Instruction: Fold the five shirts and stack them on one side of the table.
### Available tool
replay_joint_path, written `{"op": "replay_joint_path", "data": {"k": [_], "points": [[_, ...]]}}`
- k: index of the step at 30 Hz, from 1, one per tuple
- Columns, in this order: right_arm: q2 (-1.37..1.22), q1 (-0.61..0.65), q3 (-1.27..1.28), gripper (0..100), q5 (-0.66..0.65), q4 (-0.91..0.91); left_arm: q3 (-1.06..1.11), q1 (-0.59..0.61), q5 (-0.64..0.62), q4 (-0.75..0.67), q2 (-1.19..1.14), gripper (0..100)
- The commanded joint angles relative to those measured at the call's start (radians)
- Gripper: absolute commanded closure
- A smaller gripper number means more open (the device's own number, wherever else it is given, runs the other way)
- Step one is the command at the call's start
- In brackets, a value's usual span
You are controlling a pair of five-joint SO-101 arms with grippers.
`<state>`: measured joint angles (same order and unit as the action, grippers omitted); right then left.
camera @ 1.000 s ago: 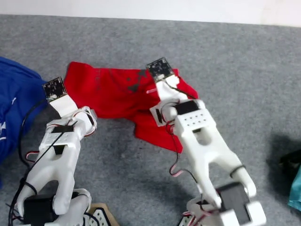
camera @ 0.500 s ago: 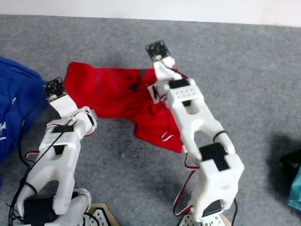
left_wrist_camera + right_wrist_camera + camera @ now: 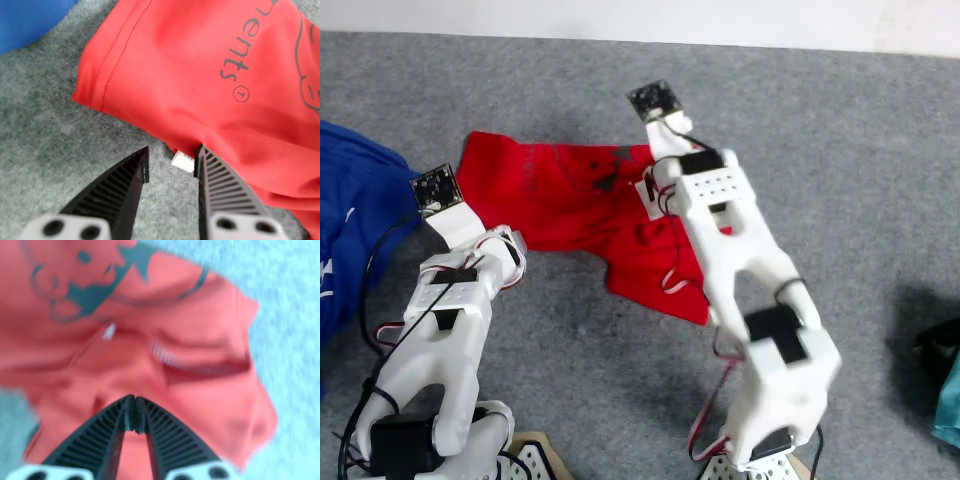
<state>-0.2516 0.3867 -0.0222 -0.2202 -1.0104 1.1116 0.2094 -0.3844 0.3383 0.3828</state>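
This looks like a robotics lab bench rather than a home. Two white plastic arms, the left arm [image 3: 445, 320] and the right arm [image 3: 740, 250], stand with bare wires [image 3: 670, 285] over a desk [image 3: 840, 150] covered in plain grey felt. A red shirt [image 3: 560, 200] and a blue shirt [image 3: 350, 220] lie loose on it.

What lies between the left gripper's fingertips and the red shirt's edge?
In the left wrist view, a white tag pokes out from under the red shirt, lying on the grey table surface between the open left gripper fingertips.
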Motion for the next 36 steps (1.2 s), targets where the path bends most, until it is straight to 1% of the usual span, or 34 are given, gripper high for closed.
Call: {"op": "replay_joint_path", "data": {"k": [1, 5, 7, 9, 11, 14, 17, 21, 24, 29, 31, 33, 36], "points": [[0.259, 0.065, 0.188, 96.3, -0.118, -0.160, -0.002, -0.016, -0.006, -0.018, 0.035, 83], [0.435, 0.099, 0.499, 83.1, -0.207, -0.130, -0.002, -0.016, -0.006, -0.018, 0.035, 83], [0.510, 0.105, 0.634, 77.8, -0.290, -0.096, -0.002, -0.016, -0.006, -0.018, 0.035, 83], [0.573, 0.105, 0.751, 76.2, -0.338, -0.051, -0.002, -0.015, -0.006, -0.018, 0.035, 83], [0.621, 0.097, 0.839, 76.1, -0.351, -0.010, -0.002, -0.013, -0.006, -0.018, 0.035, 83], [0.647, 0.081, 0.926, 75.7, -0.353, 0.044, -0.002, -0.013, -0.006, -0.018, 0.035, 83], [0.633, 0.081, 0.943, 75.1, -0.353, 0.051, -0.002, -0.013, -0.006, -0.018, 0.035, 83], [0.599, 0.082, 0.944, 68.5, -0.353, 0.076, -0.002, -0.013, -0.006, -0.018, 0.035, 83], [0.575, 0.082, 0.951, 68.4, -0.391, 0.124, -0.002, -0.013, -0.006, -0.018, 0.035, 83], [0.518, 0.082, 0.951, 68.4, -0.399, 0.166, -0.002, -0.013, -0.006, -0.018, 0.035, 83], [0.490, 0.081, 0.951, 70.0, -0.396, 0.193, -0.002, -0.013, -0.006, -0.018, 0.035, 83], [0.470, 0.070, 0.949, 76.7, -0.396, 0.213, -0.002, -0.013, -0.006, -0.018, 0.035, 83], [0.466, 0.033, 0.941, 90.6, -0.393, 0.234, -0.002, -0.015, -0.006, -0.018, 0.035, 83]]}}
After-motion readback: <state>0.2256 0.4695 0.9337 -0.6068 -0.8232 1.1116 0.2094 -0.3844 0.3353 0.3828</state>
